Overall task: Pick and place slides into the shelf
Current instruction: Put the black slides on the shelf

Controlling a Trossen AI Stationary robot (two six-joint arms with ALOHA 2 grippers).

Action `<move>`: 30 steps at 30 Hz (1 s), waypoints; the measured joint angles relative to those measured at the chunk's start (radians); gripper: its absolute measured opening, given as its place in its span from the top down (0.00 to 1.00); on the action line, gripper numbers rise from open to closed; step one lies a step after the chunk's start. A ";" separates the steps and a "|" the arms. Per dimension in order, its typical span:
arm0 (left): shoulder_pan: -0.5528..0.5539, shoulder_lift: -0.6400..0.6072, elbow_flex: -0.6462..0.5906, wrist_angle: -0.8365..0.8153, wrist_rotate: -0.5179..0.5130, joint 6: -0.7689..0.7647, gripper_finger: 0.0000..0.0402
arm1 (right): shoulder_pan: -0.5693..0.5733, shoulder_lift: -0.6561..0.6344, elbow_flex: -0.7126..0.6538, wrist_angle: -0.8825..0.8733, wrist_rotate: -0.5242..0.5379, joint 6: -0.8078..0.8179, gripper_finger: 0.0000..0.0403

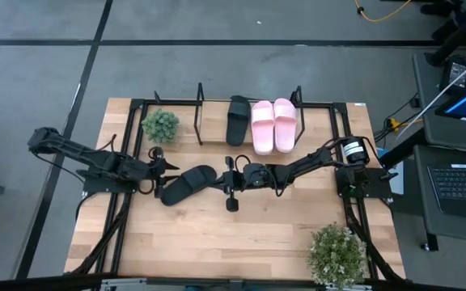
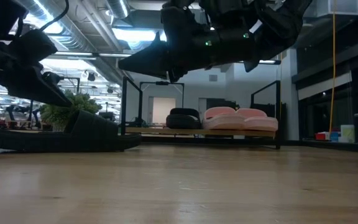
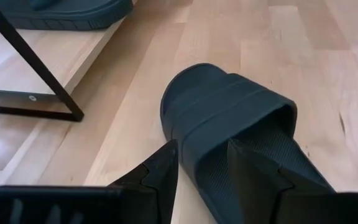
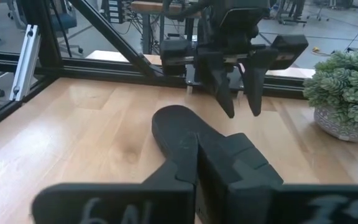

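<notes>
One black slide (image 1: 188,185) lies sole-down in the middle of the table, also seen in the left wrist view (image 3: 229,109). The shelf (image 1: 213,136) at the far edge carries another black slide (image 1: 238,120) and two pink slides (image 1: 273,125) on its wooden board. My left gripper (image 3: 202,158) is open at the lying slide's heel end; one finger stands outside the side rim, the other over the footbed. My right gripper (image 4: 197,165) is shut and hangs over the slide's strap end. The low view shows it raised above the table (image 2: 166,62). My left gripper comes slanting down from the table's left, its fingers on either side of the black slide's side rim (image 3: 194,146) near the heel. I cannot tell whether a finger touches the rim. The slide lies flat on the table.
A small potted plant (image 1: 160,125) stands left of the shelf, and a larger plant (image 1: 338,255) stands at the near right corner. A black frame (image 1: 342,145) runs around the table. Bare wood lies toward the near edge (image 1: 217,242).
</notes>
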 joint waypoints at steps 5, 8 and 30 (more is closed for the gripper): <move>0.000 0.073 0.000 0.011 -0.007 -0.019 0.68 | 0.000 0.000 0.000 0.003 0.000 -0.014 0.99; 0.000 0.116 0.000 0.036 -0.013 -0.025 0.68 | 0.000 0.000 0.000 0.006 0.000 -0.013 0.97; 0.044 0.353 0.000 0.222 -0.025 -0.052 0.68 | 0.000 0.000 0.000 0.006 0.000 -0.018 0.96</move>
